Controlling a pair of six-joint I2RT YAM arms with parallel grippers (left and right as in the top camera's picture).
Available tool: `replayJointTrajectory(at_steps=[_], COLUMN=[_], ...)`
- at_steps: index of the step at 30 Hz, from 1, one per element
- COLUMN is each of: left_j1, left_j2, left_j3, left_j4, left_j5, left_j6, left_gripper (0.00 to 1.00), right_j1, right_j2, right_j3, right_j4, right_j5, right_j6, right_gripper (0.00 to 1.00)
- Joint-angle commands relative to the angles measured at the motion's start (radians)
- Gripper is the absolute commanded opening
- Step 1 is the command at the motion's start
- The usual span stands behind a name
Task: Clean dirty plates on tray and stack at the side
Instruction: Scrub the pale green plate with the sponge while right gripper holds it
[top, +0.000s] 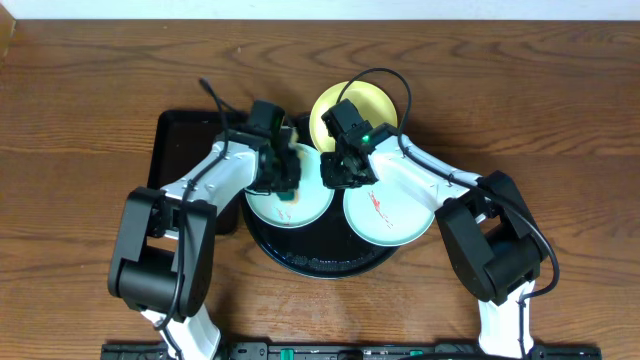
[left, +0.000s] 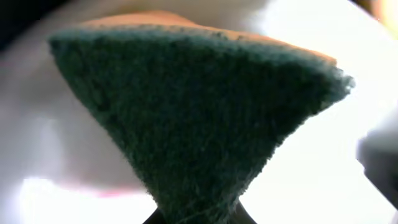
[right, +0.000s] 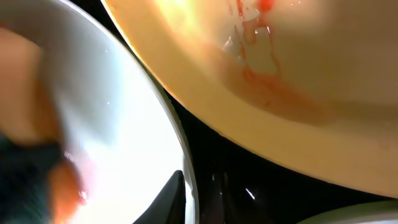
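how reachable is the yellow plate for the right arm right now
Probably yes: the right gripper hangs right by the near edge of the yellow plate, and nothing else lies between them.

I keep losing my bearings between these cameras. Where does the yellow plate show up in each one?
Overhead: the yellow plate sits at top centre.
Left wrist: not identifiable; the green sponge fills the view.
Right wrist: the yellow plate spans the upper right, red-smeared.
Shared landmark: the pale plate under the sponge.
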Motion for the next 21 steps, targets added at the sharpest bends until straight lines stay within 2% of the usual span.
replayJointTrajectory(at_steps=[1, 4, 8, 17, 21], left_j1=[0.045, 0.046, 0.039, 0.039, 0.039], left_j2=[0.026, 0.026, 0.026, 0.025, 0.025], left_j3=[-0.014, -0.014, -0.014, -0.014, -0.014], left_j4=[-0.060, -0.108, -0.177, -0.208, -0.188], left_j5=[-0.300, -0.299, -0.282, 0.081, 0.220], left_j6=[-0.331, -0.395, -0.380, 0.095, 0.239], left_gripper=[0.07, 0.08, 0.07, 0.08, 0.08], right_j1=[0.003, 0.003, 0.003, 0.003, 0.003], right_j2=[0.016, 0.016, 0.016, 0.016, 0.016], right_j3=[0.007, 0.007, 0.007, 0.007, 0.007], right_j4=[0.003, 0.004, 0.004, 0.005, 0.008], right_j5=[0.010, 0.010, 0.010, 0.010, 0.010], right_j6=[-0.010, -0.010, -0.010, -0.010, -0.010], right_gripper=[0.18, 0.18, 0.18, 0.19, 0.19])
